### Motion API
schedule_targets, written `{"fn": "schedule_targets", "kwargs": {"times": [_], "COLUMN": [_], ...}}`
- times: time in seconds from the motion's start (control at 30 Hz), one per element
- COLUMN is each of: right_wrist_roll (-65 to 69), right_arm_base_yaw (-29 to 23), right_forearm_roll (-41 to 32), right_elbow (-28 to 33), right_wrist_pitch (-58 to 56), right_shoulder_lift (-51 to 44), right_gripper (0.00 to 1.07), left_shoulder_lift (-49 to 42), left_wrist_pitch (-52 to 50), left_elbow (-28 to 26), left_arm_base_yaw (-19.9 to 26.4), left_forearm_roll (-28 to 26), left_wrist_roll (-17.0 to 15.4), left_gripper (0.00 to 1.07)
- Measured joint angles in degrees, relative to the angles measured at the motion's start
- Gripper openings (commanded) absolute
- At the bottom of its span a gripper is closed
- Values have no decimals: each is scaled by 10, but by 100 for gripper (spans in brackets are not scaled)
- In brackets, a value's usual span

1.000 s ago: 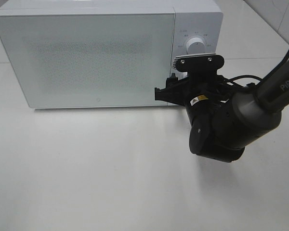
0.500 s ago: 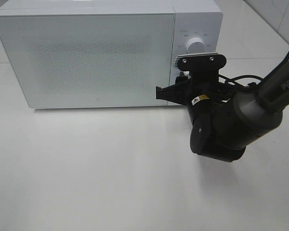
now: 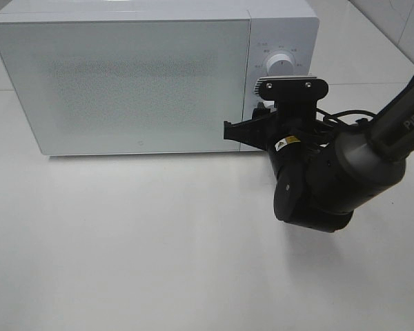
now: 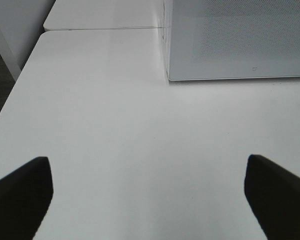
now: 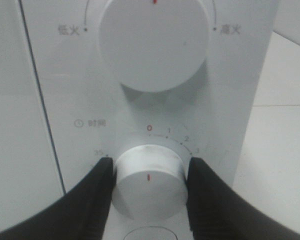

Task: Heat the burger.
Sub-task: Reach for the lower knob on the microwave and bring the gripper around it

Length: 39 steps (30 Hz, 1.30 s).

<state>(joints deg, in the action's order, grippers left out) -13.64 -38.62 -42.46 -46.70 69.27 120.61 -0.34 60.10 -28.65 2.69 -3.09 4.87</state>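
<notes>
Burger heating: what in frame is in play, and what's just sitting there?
In play:
- microwave, door closed
- timer knob
- right tool, clamped on that knob
- no burger in view

Idle:
- left tool, open over the table
- power knob, untouched

The white table has a smooth, faintly glossy top, with thin seams at the far left and far right where it meets other white slabs. On it stands a white microwave, set at the far side and left of centre, its front turned to the near edge. Its wide door with the speckled window is shut. The right-hand panel carries a power dial with a timer dial below it. A pale reflection of the oven lies on the tabletop just in front of it
</notes>
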Motion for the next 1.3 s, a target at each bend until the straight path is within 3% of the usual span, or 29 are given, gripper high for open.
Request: {"fn": "schedule_targets", "kwargs": {"times": [0.23,0.77,1.13,1.3], "right_wrist_roll": [127,713,934,963], "right_arm_base_yaw": [3,13,13,13], "right_forearm_roll": [17,51,53,55], "right_elbow": [5,11,11,11], "right_wrist_pitch": [2,1,-2,-2], "right_shoulder_lift": [0,1,1,1], "right_gripper": [2,2,2,1], "left_shoulder_lift": [0,0,0,0], "left_wrist_pitch": [0,0,0,0], "left_elbow": [0,0,0,0], "left_arm_base_yaw": [0,0,0,0], "left_forearm_roll": [0,0,0,0], "left_wrist_roll": [0,0,0,0], "left_gripper": [96,96,96,96]}}
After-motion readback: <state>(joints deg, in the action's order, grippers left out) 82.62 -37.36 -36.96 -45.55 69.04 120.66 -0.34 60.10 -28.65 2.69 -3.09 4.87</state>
